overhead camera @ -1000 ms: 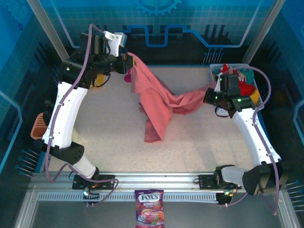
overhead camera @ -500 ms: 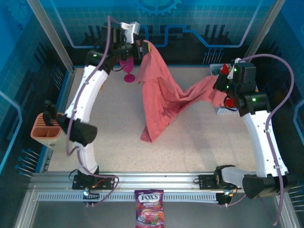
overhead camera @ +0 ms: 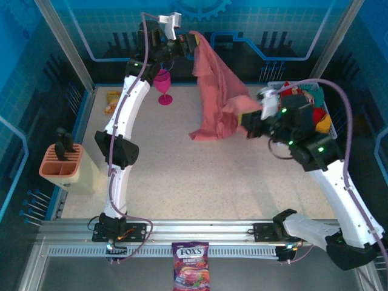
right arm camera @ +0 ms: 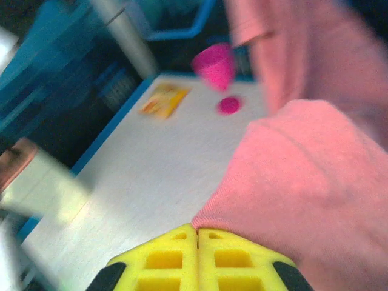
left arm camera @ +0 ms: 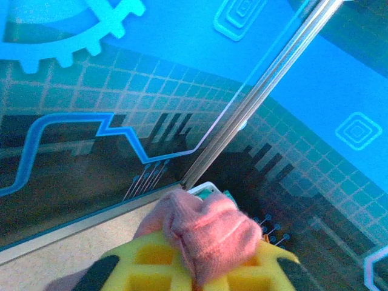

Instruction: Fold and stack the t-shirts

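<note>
Top external view, near to far: a sweets bag (overhead camera: 190, 267) lies by the rail (overhead camera: 200, 231) between the arm bases. Beyond is the speckled tabletop (overhead camera: 200, 188), with a holder (overhead camera: 60, 167) at its left edge. Over mid-tabletop the right pincer (overhead camera: 250, 126) is clamped on one end of the pink tee (overhead camera: 215, 91). The left pincer (overhead camera: 195, 45), high against the blue back wall (overhead camera: 273, 24), is clamped on the other end. A goblet (overhead camera: 162, 82) and snack packet (overhead camera: 112, 100) sit far left. A basket (overhead camera: 271, 86) far right holds the red tee (overhead camera: 312, 114). A second ago the pink tee's hem trailed on the tabletop, the left pincer was farther left, and the right pincer was beside the basket.
</note>
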{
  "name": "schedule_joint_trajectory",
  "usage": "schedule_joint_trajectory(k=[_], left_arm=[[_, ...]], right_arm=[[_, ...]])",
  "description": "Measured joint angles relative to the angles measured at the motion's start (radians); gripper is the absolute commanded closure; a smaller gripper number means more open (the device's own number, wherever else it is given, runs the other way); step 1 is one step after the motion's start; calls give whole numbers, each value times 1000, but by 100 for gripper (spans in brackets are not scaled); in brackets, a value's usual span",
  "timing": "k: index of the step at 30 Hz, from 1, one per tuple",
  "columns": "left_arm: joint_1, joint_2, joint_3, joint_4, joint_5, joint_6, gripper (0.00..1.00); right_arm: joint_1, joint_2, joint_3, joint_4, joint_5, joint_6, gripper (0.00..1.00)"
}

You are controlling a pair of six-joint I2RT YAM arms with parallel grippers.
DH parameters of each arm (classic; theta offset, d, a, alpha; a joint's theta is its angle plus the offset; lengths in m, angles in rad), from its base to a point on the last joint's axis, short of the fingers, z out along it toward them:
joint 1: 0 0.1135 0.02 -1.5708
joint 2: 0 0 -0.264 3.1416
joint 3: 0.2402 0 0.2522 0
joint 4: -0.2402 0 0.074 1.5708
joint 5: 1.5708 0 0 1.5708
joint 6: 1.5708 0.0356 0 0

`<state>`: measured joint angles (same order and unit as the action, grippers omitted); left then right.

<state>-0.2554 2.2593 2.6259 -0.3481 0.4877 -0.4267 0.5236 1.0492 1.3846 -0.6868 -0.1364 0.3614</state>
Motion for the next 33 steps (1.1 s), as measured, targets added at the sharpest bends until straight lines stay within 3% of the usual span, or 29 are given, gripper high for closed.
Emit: schedule_joint_trajectory(k=[2, 3, 5, 6, 7, 8, 9, 11, 13, 14, 18, 22, 26, 33], left_arm=[[10, -22, -47, -30, -4, 27, 86], [14, -32, -73, -46, -9, 37, 80], [24, -67, -158, -85, -20, 61, 36], [32, -84, -201, -104, -23, 67, 25], [42, -103, -248, -132, -27, 70, 22], [54, -121, -291, -159, -31, 72, 18], [67, -138, -329, -177, -38, 76, 16], [105, -185, -419, -232, -58, 90, 15], [148, -239, -486, -285, -75, 96, 15], [171, -273, -518, -315, -86, 98, 15], [233, -461, -674, -404, -144, 113, 16], [220, -713, -953, -440, -155, 82, 20], [151, -909, -1290, -465, -178, 19, 23], [-17, -1092, -1672, -507, -251, -150, 24]], right_arm=[[156, 26, -54, 37, 2, 0, 100], [223, 53, -72, 56, 1, 0, 100], [350, 143, -95, 109, 11, 8, 100], [395, 192, -96, 130, 17, 13, 100], [444, 259, -94, 159, 24, 22, 100], [477, 317, -93, 184, 27, 31, 93], [500, 372, -89, 203, 27, 40, 80], [527, 494, -63, 221, 19, 61, 28], [530, 602, -9, 211, 23, 69, 4], [529, 646, 22, 200, 39, 72, 0], [489, 658, 45, 156, 86, 82, 0], [286, 563, -29, 149, 92, 121, 0], [46, 533, -111, 107, 181, 145, 3], [-185, 600, -248, 104, 214, 200, 18]])
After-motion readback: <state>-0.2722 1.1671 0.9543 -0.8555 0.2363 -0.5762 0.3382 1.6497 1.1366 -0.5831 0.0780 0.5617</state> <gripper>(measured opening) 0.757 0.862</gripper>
